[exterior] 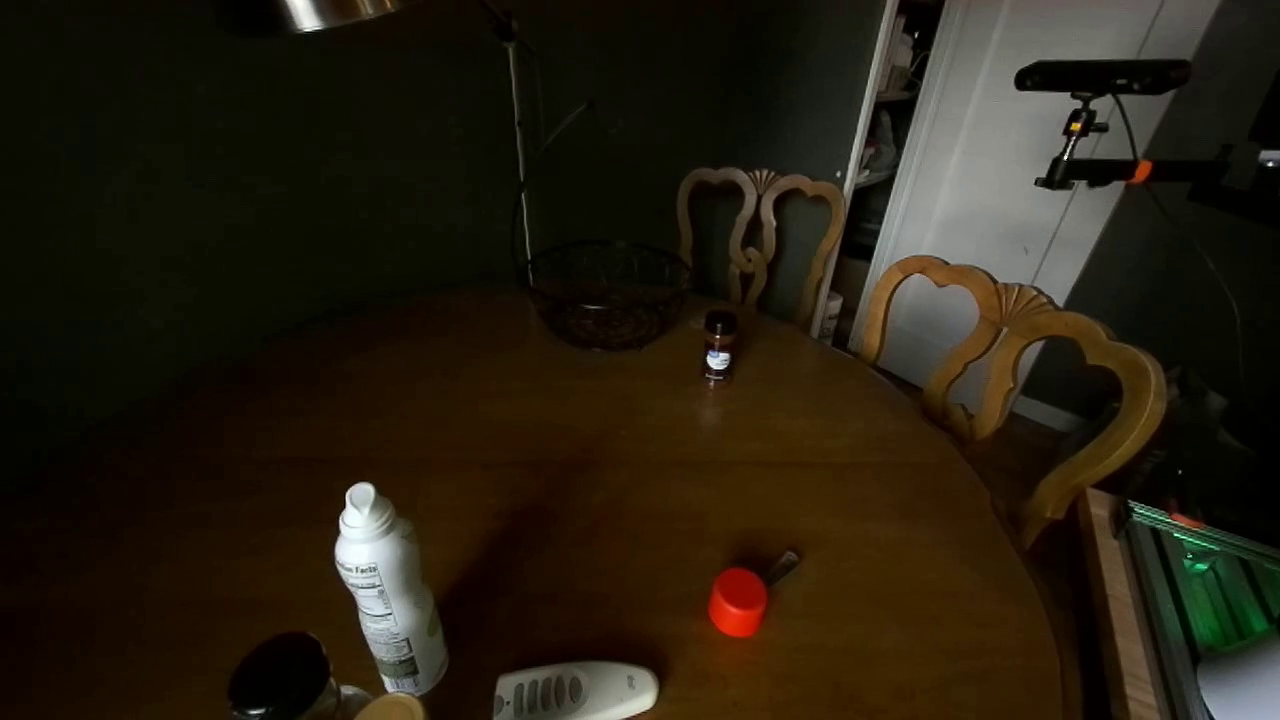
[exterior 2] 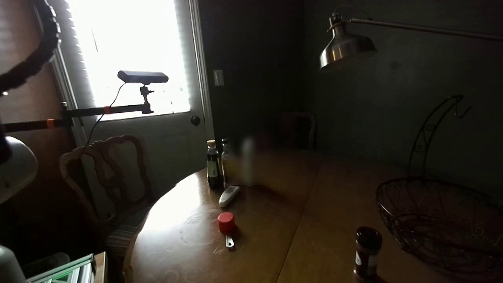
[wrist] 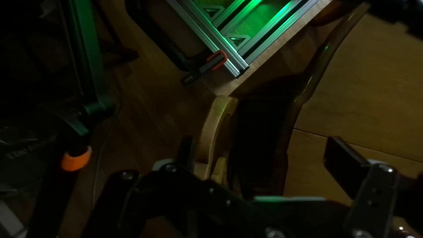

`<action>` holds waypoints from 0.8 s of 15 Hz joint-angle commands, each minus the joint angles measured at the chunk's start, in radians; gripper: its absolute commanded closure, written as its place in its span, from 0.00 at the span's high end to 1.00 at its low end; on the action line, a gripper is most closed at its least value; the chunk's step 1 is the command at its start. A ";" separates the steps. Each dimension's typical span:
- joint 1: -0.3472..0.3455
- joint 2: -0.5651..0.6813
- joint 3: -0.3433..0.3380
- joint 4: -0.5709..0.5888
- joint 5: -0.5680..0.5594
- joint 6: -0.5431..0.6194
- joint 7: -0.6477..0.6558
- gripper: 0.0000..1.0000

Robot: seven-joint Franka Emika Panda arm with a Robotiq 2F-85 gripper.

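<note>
Grpr empty, fingers wide apart, hanging nr chair at edge of table, prob. parked off to table's side so it doesn't block red cup & white btl on top.

metal lamp by dark wall; light switch beside door

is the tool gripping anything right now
No, in the wrist view the tool stands open, its jaws wide apart with nothing held between them.
</note>
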 commanded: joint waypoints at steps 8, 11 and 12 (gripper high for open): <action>0.025 0.013 -0.033 0.029 -0.022 0.002 0.007 1.00; 0.003 0.090 -0.094 0.092 -0.078 0.023 0.000 1.00; -0.008 0.119 -0.124 0.119 -0.101 0.028 -0.004 1.00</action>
